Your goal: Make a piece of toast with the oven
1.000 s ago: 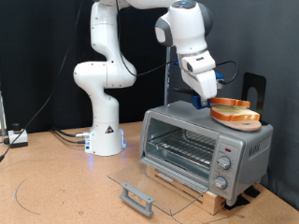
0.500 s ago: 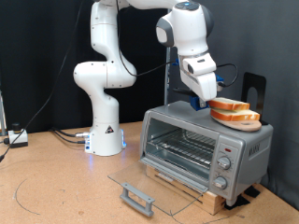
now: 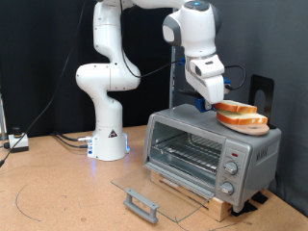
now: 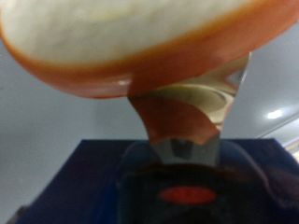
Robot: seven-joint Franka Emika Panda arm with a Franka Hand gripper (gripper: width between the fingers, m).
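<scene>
The silver oven (image 3: 207, 144) stands on a wooden board at the exterior view's right, with its glass door (image 3: 144, 188) folded down flat and the wire rack inside bare. A beige plate (image 3: 241, 122) sits on the oven's top. It carries pale bread (image 3: 241, 110), the toast slice; I cannot tell it from a second slice. My gripper (image 3: 214, 96) is at the plate's left rim. In the wrist view, the bread (image 4: 121, 23) fills the top of the frame, with a metal tool right under the crust.
The arm's white base (image 3: 108, 125) stands behind and to the left of the oven. The door's grey bar handle (image 3: 141, 203) juts over the wooden table at the front. A black panel (image 3: 262, 91) rises behind the plate. Cables lie at the far left.
The plate has stayed where it was on the oven's top. The gripper moved a little to the right.
</scene>
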